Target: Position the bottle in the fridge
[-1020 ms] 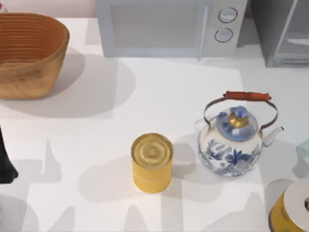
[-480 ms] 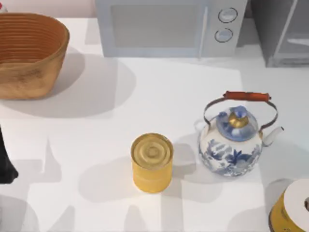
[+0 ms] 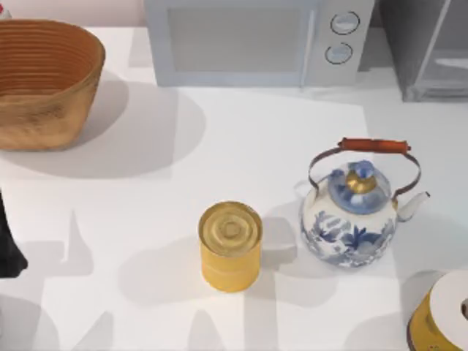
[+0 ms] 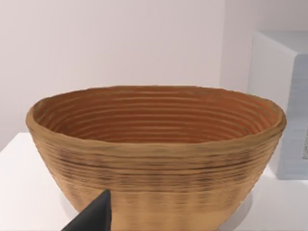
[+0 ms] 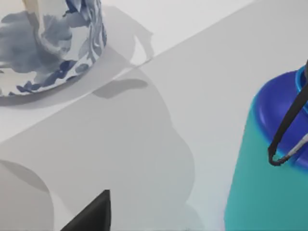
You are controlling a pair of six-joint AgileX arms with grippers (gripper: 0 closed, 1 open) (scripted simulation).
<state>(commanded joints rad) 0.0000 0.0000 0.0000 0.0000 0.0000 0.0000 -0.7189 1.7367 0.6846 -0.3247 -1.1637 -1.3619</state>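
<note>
1. The fridge (image 3: 428, 47) sits at the upper right corner of the top view, a dark grey cabinet with a glassy front and a thin pale bar handle.
2. Just left of it along the upper edge stands the paler microwave (image 3: 256, 40) with two round dials.
3. The bottle (image 5: 269, 163) appears at the lower right of the right wrist view: a teal body with a blue cap and a thin dark strap loop, standing on the white table (image 3: 241, 139).
4. The blue-and-white teapot (image 3: 355, 212) stands at the right of centre in the top view; in the right wrist view its painted body is near the bottle but apart from it.
5. A yellow can (image 3: 230, 245) stands upright at lower centre, left of the teapot and not touching it.
6. A woven basket (image 3: 44, 80) occupies the upper left; the left wrist view faces it closely.
7. A yellow roll with a white top (image 3: 442, 314) is cut off by the lower right corner.
8. A dark part of my left arm (image 3: 9, 248) is at the left edge.
9. One dark fingertip tip (image 5: 94, 214) shows in the right wrist view and one dark tip (image 4: 94, 216) in the left wrist view; whether either gripper is apart or together cannot be told.
</note>
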